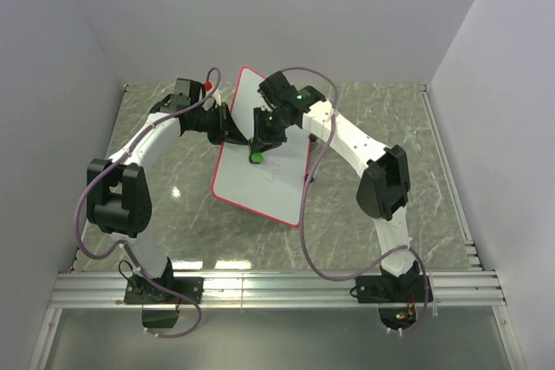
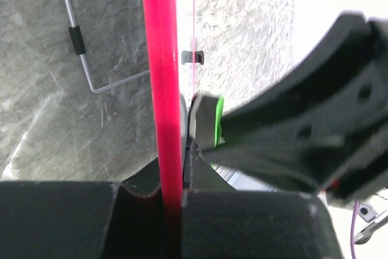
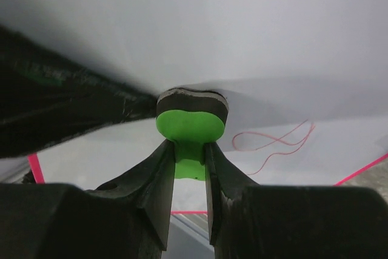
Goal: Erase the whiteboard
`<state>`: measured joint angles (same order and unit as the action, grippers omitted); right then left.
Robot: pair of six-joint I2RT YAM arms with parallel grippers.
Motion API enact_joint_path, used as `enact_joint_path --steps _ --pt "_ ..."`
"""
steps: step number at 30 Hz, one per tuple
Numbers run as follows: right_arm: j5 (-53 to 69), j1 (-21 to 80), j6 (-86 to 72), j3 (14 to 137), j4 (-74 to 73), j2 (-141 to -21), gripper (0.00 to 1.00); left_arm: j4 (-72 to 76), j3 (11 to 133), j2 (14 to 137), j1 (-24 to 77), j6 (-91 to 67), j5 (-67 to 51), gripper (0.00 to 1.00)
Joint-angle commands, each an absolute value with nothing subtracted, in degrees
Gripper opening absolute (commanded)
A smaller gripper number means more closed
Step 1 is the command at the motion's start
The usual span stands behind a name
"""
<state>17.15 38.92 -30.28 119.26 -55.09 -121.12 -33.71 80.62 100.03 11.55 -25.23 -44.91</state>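
Bases (image 1: pixel 161 294): closest to the top camera, bolted on a metal rail (image 1: pixel 277 288) at the near table edge.
Table (image 1: pixel 390 127): grey marbled top with white walls on three sides.
Board (image 1: pixel 260 192): white with a thin red rim, in the middle of the table between the two arms.
Board axis: the long axis runs near to far, with the near end swung a little to the left. One short end faces the bases, the other the back wall. It does not lie flat on the table: its left rim is held up.
In the way: seen from above, the right arm's wrist and a purple cable (image 1: pixel 314 240) cover the board's far right part.
Left gripper (image 1: pixel 229 125): clamped on the board's left long rim, in its far half. In its wrist view the red rim passes straight between the closed fingers (image 2: pixel 91 210).
Right gripper (image 1: pixel 257 148): jaws pinched on the eraser's green stem, reaching down over the board.
Eraser (image 3: pixel 191 125): green back, dark felt pressed on the white surface, left of the board's middle.
Scribble (image 3: pixel 273 144): thin red loops on the board, near the felt but apart from it.
Wire (image 2: pixel 77 39): bent metal rod with black sleeves, on the table beside the rim.
Clip (image 2: pixel 193 57): small and black, by the board's rim.
Red thing (image 1: pixel 209 85): small, beyond the left wrist, too small to identify.
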Motion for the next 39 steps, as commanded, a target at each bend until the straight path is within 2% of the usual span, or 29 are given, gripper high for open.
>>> enact_joint_path --steps 1,6,20,27,39 --pt "19.08 41.66 -27.95 113.75 -50.19 -116.90 0.00 -38.93 78.75 104.41 19.25 -16.79 -35.86 0.00" --pt "17.93 40.87 -27.68 101.62 -45.97 -114.52 0.00 -39.46 80.42 104.33 19.25 -17.22 -35.60 0.00" --pt "10.99 33.23 -31.11 91.15 -44.21 -118.91 0.00 -40.69 77.87 100.20 19.34 -17.84 -34.10 0.00" --pt "10.37 32.43 -31.73 91.93 -44.03 -120.41 0.00 -40.96 76.82 98.79 19.34 -18.10 -33.66 0.00" --pt "15.55 33.84 -33.40 105.90 -43.24 -117.78 0.00 -40.52 76.20 99.31 19.51 -17.84 -34.01 0.00"
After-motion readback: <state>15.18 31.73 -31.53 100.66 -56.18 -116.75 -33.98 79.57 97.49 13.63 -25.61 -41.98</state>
